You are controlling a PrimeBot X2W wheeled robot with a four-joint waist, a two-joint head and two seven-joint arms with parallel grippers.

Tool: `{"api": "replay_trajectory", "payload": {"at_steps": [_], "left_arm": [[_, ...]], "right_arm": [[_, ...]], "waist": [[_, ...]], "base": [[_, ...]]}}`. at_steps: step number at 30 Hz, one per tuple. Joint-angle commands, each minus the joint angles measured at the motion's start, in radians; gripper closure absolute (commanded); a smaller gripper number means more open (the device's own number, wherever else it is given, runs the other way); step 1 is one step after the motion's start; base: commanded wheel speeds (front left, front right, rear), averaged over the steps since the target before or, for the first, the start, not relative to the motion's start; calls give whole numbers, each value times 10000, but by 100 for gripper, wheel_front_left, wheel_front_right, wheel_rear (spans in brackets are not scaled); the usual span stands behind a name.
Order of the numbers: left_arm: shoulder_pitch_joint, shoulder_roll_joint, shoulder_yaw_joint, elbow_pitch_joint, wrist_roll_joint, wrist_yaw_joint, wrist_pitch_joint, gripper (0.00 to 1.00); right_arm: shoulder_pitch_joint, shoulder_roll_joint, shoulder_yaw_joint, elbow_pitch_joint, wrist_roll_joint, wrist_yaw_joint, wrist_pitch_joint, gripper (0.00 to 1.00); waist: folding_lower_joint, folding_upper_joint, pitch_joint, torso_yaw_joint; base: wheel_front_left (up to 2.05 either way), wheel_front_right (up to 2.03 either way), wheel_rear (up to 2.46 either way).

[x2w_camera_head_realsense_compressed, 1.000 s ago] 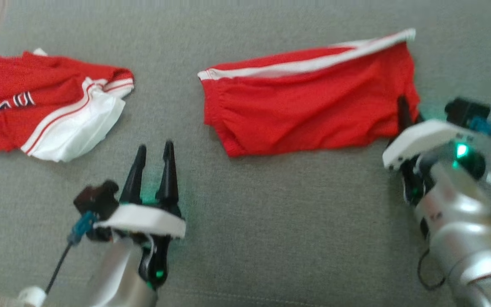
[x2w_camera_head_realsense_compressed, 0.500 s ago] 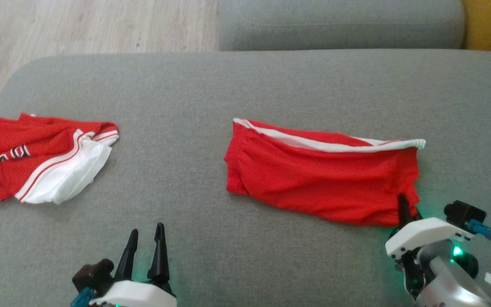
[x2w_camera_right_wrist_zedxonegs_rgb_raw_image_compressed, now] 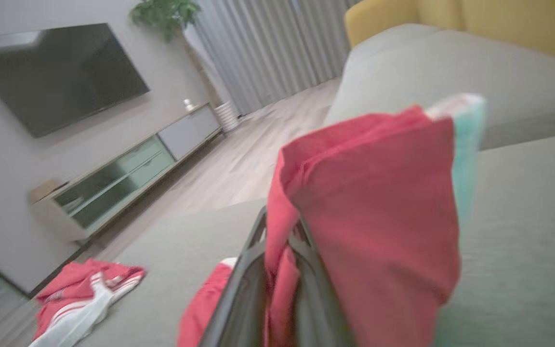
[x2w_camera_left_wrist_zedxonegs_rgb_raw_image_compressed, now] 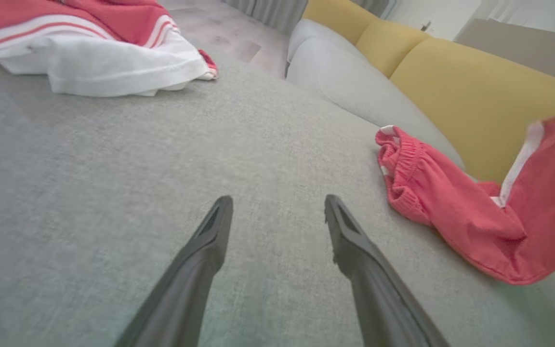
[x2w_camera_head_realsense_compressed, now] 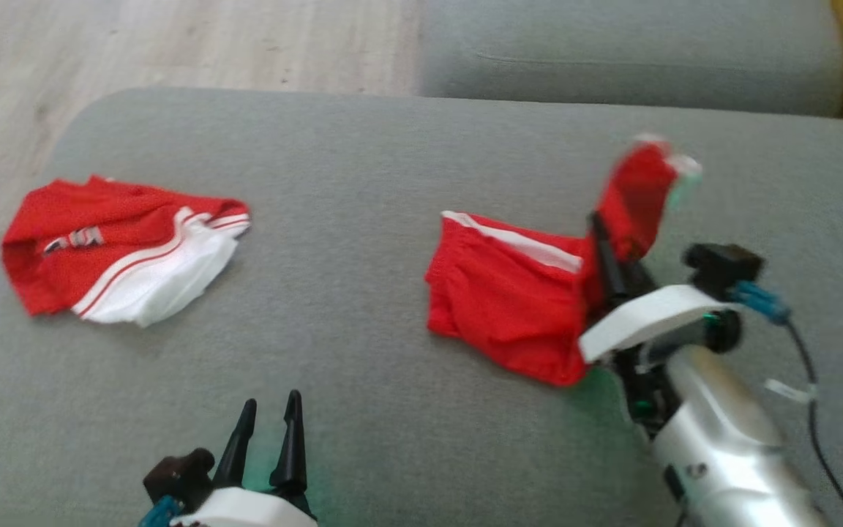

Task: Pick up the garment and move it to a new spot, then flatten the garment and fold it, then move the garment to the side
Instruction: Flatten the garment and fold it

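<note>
The garment, a pair of red shorts with a white stripe, lies on the grey cushion at the right. My right gripper is shut on its right end and holds that end raised above the rest, the cloth draping over the fingers. In the right wrist view the red fabric is pinched between the right gripper's two fingers. My left gripper rests low at the front, open and empty. The left wrist view has the left gripper above bare cushion, with the shorts off to its right.
A second red and white garment lies crumpled at the cushion's left end. Wooden floor lies beyond the cushion's far left edge, and another grey cushion sits behind. A yellow sofa back stands to the right.
My right gripper has lifted the right end of the shorts and carried it up and leftward, bunching the garment. The head camera has shifted. The left gripper stays open.
</note>
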Motion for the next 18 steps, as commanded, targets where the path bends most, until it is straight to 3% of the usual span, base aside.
{"api": "replay_trajectory", "payload": {"at_steps": [1,5,6,7,13,18], "left_arm": [[-293,110,202,-213,16,15,-51,0],[-321,110,129,-104,6,15,-51,0],[-329,110,130,-84,-17,15,-51,0],[-341,110,134,-72,-10,15,-51,0],[-310,110,511,-138,199,15,-51,0],[-257,110,885,-308,628,15,-51,0]], "right_arm": [[-359,207,611,-328,178,-7,-106,100],[-429,228,2825,-282,1458,-7,-13,100],[-413,229,3056,-144,1828,-7,3,93],[-437,230,3280,-15,2119,-7,2,2],[-613,231,4196,127,2881,-7,-96,0],[-405,232,2941,109,2052,-7,-105,0]], "waist": [[-1,0,-38,444],[-1,0,22,1160],[-1,0,36,1264],[-1,0,55,1338],[-1,0,58,1156],[-1,0,-103,471]], "base": [[0,0,0],[0,0,0],[0,0,0],[0,0,0],[0,0,0],[0,0,0]]}}
